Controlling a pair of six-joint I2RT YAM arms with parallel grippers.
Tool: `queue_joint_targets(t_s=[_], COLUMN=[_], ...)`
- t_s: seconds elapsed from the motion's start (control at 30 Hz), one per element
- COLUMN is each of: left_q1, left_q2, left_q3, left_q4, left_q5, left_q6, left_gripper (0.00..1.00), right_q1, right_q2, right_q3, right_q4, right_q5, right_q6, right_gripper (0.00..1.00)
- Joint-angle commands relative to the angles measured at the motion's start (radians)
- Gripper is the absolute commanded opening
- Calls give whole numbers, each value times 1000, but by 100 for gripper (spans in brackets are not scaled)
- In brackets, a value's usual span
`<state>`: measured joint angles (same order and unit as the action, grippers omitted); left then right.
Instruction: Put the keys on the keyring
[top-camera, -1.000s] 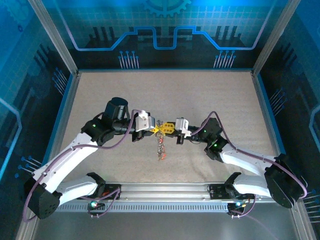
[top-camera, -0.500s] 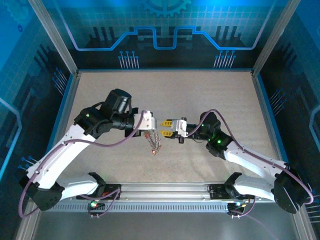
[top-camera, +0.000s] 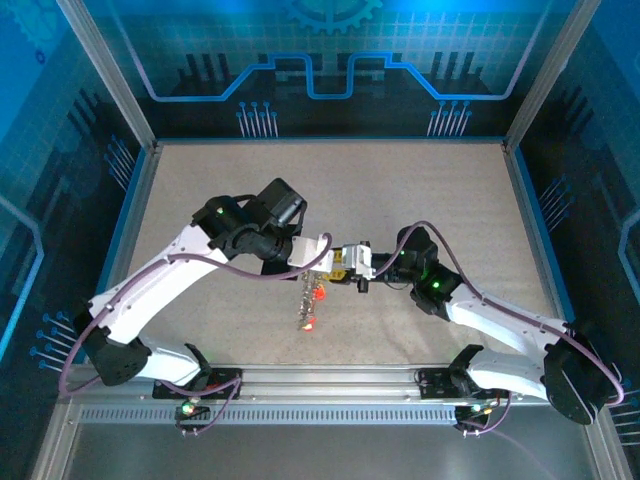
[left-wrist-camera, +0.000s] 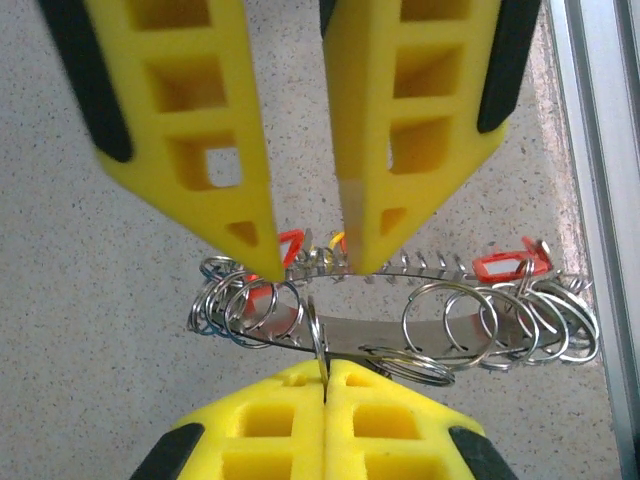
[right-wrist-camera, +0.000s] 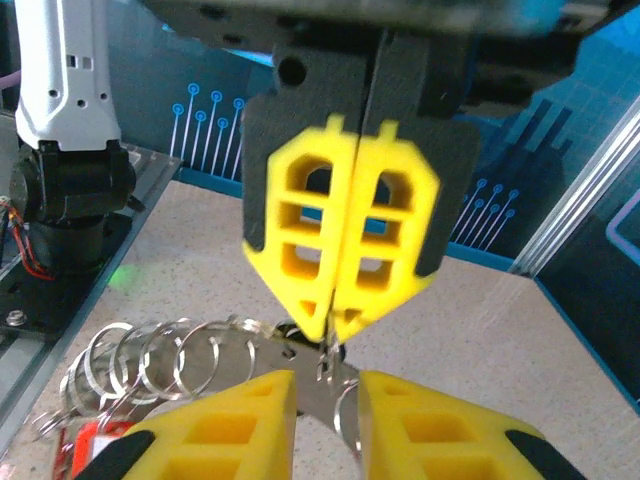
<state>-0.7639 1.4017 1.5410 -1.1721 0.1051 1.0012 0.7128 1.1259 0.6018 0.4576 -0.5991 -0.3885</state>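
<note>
Looks like the threading step, carried out in mid-air above the table (top-camera: 420, 190). Holds the keyring (top-camera: 308, 303) in the left gripper (left-wrist-camera: 325, 368), fingers pressed together on 1 thin wire loop, with the strung rings and red tags (left-wrist-camera: 505, 265) dangling. Faces it with the right gripper (left-wrist-camera: 310, 262), 2 fingers apart, tips at the bunch on either side of the curved flat metal band that the rings are strung on; cannot tell whether touching. Calls next for a firm pinch on that band, without twisting the ring out of the left grip.

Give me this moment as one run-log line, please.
left fingers: shut on keyring | right fingers: open around keyring | red tags: hanging on keyring
</note>
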Motion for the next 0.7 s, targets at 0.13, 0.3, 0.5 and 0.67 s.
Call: queue_joint_targets(t_s=[0.13, 0.3, 0.5, 0.67], left_q1=[-6, -6, -6, -7], left_q2=[23, 37, 24, 7], left_q3=[53, 63, 50, 36], left_q4=[15, 19, 37, 41], left_q5=[89, 105, 142, 142], left_q6=[-12, -6, -12, -8], left_gripper=[0, 0, 0, 0], right_q1=[7, 8, 5, 4], right_q2=[6, 16, 30, 37], right_q3=[-30, -31, -30, -35], right_q4=[51, 92, 104, 117], right_q5=[-18, -25, -18, -12], right_q6=[35, 70, 93, 100], right_gripper=[23, 23, 22, 22])
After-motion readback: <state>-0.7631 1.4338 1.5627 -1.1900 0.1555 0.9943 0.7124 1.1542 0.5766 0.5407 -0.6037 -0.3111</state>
